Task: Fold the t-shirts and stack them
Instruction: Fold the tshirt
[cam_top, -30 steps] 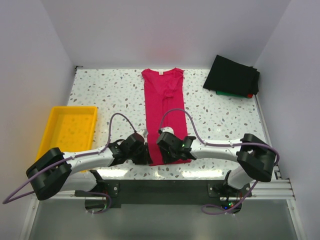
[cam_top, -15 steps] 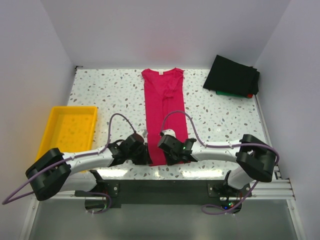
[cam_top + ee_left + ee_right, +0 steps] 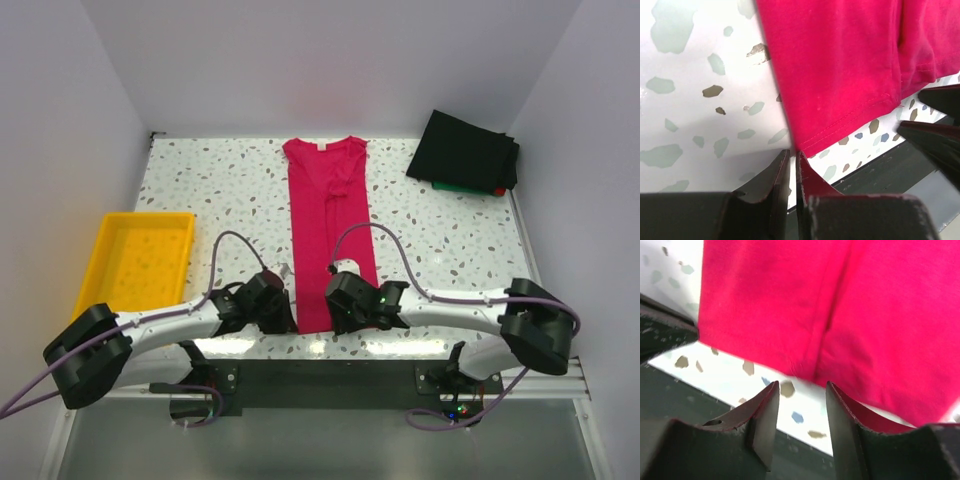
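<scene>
A crimson-pink t-shirt (image 3: 328, 220), folded lengthwise into a narrow strip, lies down the middle of the table, its white neck tag (image 3: 322, 146) at the far end. More t-shirts sit folded in a stack (image 3: 465, 150) at the back right, black on top with green and red edges beneath. My left gripper (image 3: 290, 318) (image 3: 793, 151) is at the left corner of the near hem (image 3: 840, 65). Its jaws are almost together and I cannot see whether cloth is pinched. My right gripper (image 3: 338, 318) (image 3: 802, 384) stands open just in front of the hem (image 3: 815, 300), with only table between its fingers.
A yellow tray (image 3: 145, 216) sits at the table's left side beside my left arm. The speckled table top (image 3: 220, 180) ends in a dark front rail (image 3: 880, 175) right under both grippers. White walls close in the back and both sides.
Both grippers have barely moved and are still at the shirt's near hem. The right arm's elbow has swung out to the right. The shirt itself has not moved.
</scene>
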